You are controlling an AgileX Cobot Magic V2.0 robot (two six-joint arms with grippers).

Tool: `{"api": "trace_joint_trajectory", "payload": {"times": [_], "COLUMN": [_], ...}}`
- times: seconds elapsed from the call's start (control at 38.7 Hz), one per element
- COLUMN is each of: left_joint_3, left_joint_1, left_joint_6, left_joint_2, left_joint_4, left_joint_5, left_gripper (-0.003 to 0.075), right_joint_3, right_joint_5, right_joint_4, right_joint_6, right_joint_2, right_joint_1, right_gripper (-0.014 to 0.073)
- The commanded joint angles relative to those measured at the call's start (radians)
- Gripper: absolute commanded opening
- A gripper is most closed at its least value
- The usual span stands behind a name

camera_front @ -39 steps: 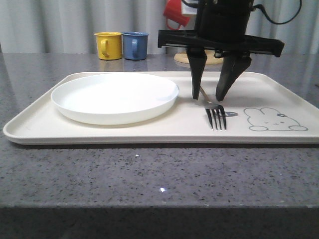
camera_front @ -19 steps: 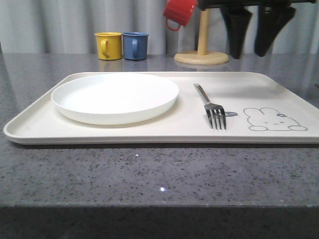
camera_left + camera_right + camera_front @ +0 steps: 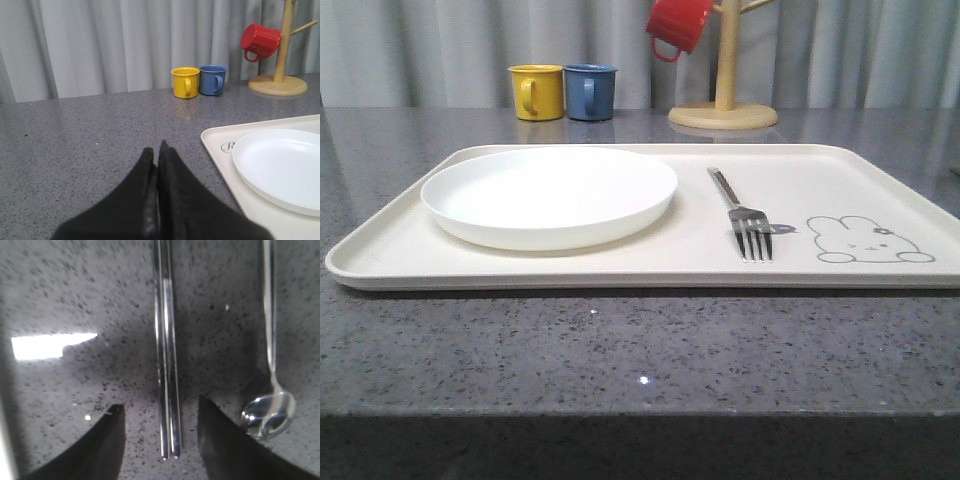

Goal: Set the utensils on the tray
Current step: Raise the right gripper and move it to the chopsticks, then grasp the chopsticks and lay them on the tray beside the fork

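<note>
On the grey speckled counter we see the tray lying flat, with the white plate on its left half and the fork to the right of the plate, tines toward the camera. Fork and plate lie near each other but apart. Just right of the fork's tines is the rabbit drawing. Nothing rests on top of either one.

Behind the tray, well apart from it, stand a yellow mug and a blue mug side by side, so close that we cannot tell whether they touch. To their right a wooden mug stand carries a red mug hung on a peg. A pale curtain closes off the back.

In the left wrist view, our left gripper has its jaws pressed together with nothing between them, over bare counter beside the tray's corner; the plate's rim and both mugs lie beyond it.

In the right wrist view, our right gripper has its jaws about half open, one finger on each side of the chopsticks, which lie tight together on the counter. We cannot tell whether the fingers touch the surface. The spoon lies beside the chopsticks, roughly parallel, its bowl near one finger and apart from the chopsticks.
</note>
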Motion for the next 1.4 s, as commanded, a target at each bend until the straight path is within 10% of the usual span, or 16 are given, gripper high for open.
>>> {"api": "trace_joint_trajectory", "payload": {"times": [0.0,0.41,0.78,1.37], "left_joint_3": [-0.026,-0.026,-0.026,-0.026], "left_joint_1": [0.003,0.003,0.003,0.003], "left_joint_6": [-0.012,-0.012,-0.012,-0.012], "left_joint_2": [0.007,0.007,0.007,0.007], "left_joint_4": [-0.010,-0.010,-0.010,-0.010], "left_joint_5": [-0.085,-0.085,-0.085,-0.085], "left_gripper": [-0.0018,-0.0018,-0.0018,-0.0018], "right_joint_3": [0.016,0.045,0.046,-0.093], "right_joint_5": [-0.053,-0.108,-0.093,0.095], "right_joint_4": [0.006,0.036,0.038,0.089], "right_joint_6": [-0.030,-0.039,-0.039,0.017], "right_joint_2": [-0.038,-0.001,-0.003,-0.143], "right_joint_1": [-0.028,-0.048,-0.048,0.029], "right_gripper": [0.0369,0.0365,0.0052,0.0044]}}
